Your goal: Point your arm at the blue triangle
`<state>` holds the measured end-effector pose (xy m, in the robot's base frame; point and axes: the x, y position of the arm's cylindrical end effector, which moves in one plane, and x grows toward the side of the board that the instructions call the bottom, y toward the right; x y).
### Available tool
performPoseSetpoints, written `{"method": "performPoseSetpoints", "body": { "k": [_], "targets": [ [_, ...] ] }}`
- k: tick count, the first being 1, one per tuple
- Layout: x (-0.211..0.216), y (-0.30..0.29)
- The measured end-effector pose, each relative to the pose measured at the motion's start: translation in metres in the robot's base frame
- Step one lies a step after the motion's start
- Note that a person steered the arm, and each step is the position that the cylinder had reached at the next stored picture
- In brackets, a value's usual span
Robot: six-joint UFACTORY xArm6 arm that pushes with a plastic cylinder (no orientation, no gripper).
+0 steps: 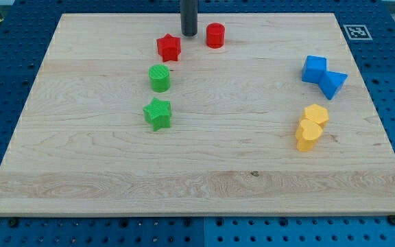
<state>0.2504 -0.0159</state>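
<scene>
Yellow plastic blocks (310,127) sit nearest you. No gripper—my tip (188,34) rests between red blocks, approach not begun; sweep toward 4 o'clock to blue plastic triangle (332,84).

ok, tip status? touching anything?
No gripper, just my tip: at the view's top, between the red star and red cylinder, touching neither. Far from the blue triangle.

Even, bright light falls from overhead on the wooden board (204,165); the blocks cast only short soft shadows close beneath them. No glare shows on the wood. Everything looks sharp, and the board's edges run straight.
</scene>
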Motion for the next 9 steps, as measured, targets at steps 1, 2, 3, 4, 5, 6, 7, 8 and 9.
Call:
{"method": "performPoseSetpoints", "body": {
  "k": [1,2,3,4,5,6,7,8,9],
  "targets": [
    [0.000,0.028],
    [0.006,0.055],
    [0.002,0.071],
    [0.006,0.125],
    [0.020,0.187],
    [0.029,0.250],
    [0.061,0.300],
    [0.117,0.313],
    [0.141,0.310]
  ]
}}
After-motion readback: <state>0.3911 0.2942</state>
